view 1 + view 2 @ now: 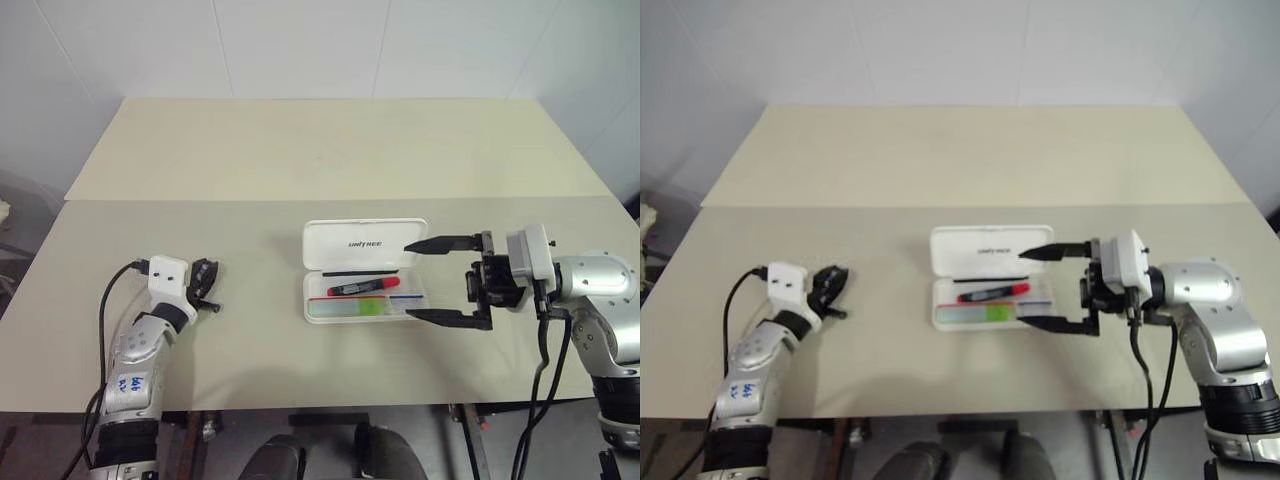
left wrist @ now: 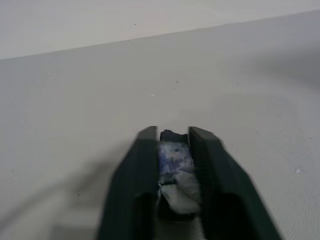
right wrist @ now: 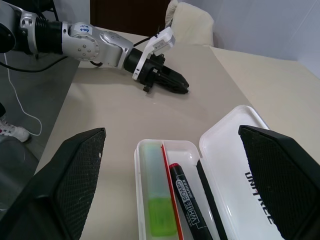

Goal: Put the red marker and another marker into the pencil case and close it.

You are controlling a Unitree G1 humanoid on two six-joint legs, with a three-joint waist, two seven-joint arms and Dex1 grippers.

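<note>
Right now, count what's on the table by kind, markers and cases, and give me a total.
Markers: 2, the red marker and the light-green marker, both lying in the case's tray.
Pencil cases: 1, the white pencil case, lid open.
Total: 3
</note>
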